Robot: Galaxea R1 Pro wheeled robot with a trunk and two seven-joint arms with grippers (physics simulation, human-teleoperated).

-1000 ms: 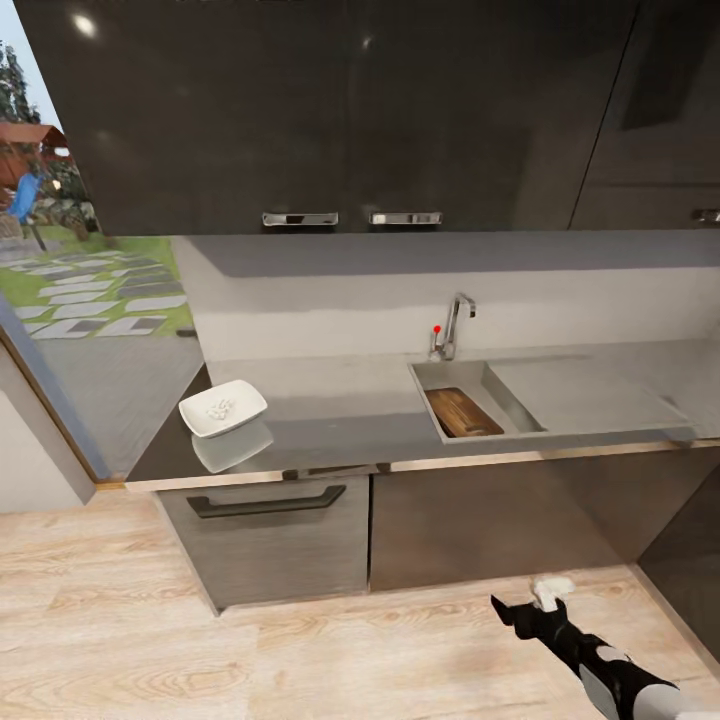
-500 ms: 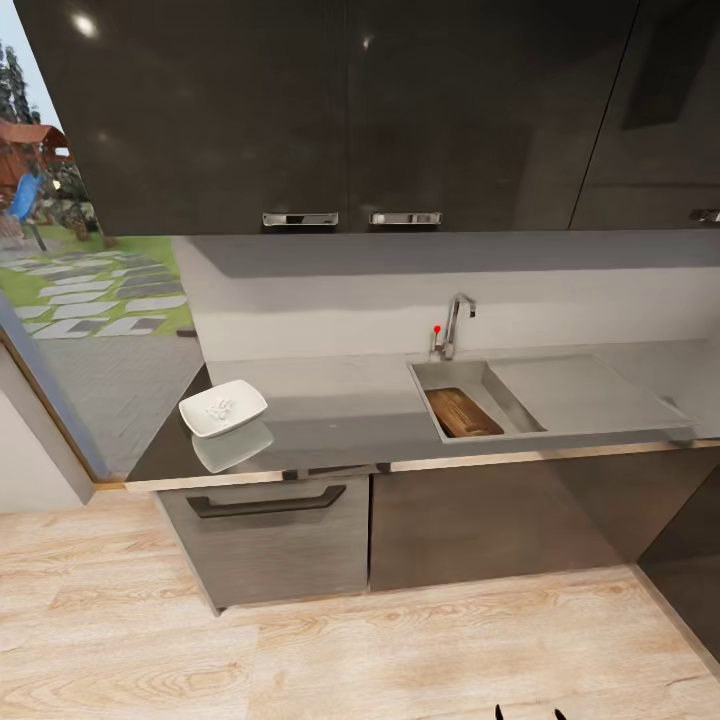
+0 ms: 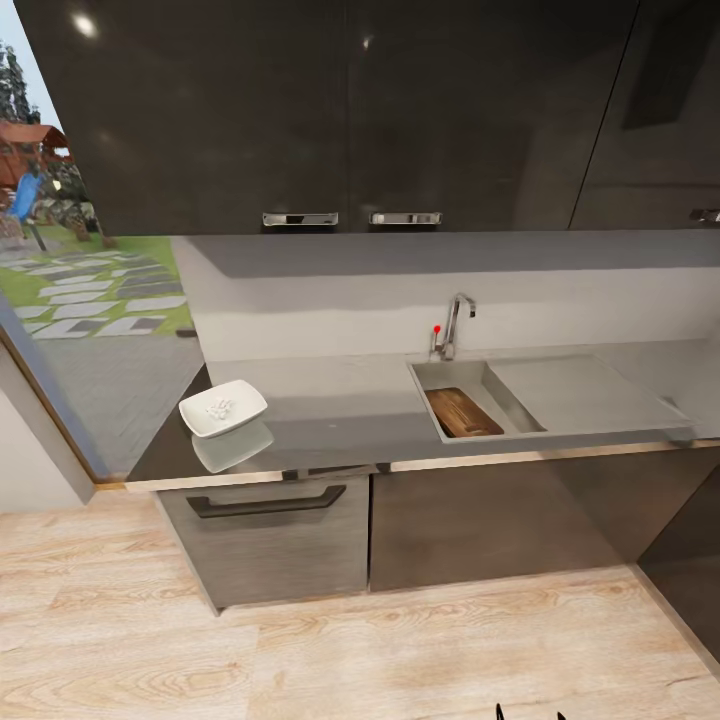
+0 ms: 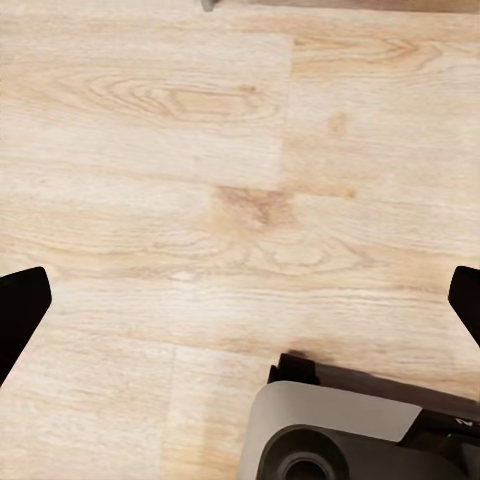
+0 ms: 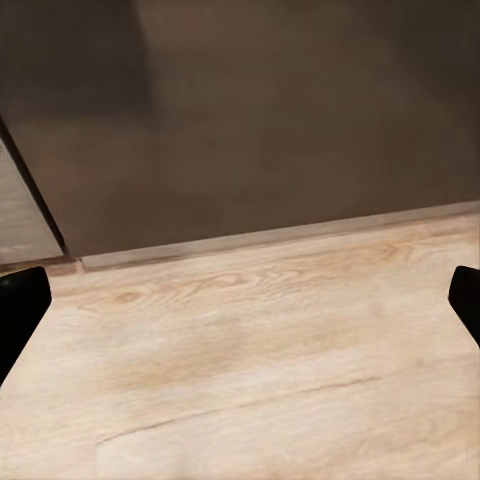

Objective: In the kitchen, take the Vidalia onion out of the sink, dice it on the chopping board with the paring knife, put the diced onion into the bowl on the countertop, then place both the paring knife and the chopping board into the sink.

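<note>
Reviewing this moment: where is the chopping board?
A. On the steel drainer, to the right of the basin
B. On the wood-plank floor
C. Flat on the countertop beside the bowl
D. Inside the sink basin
D. In the head view the brown chopping board lies inside the basin of the sink, below the tap, while the bowl sits apart at the countertop's left end.
</note>
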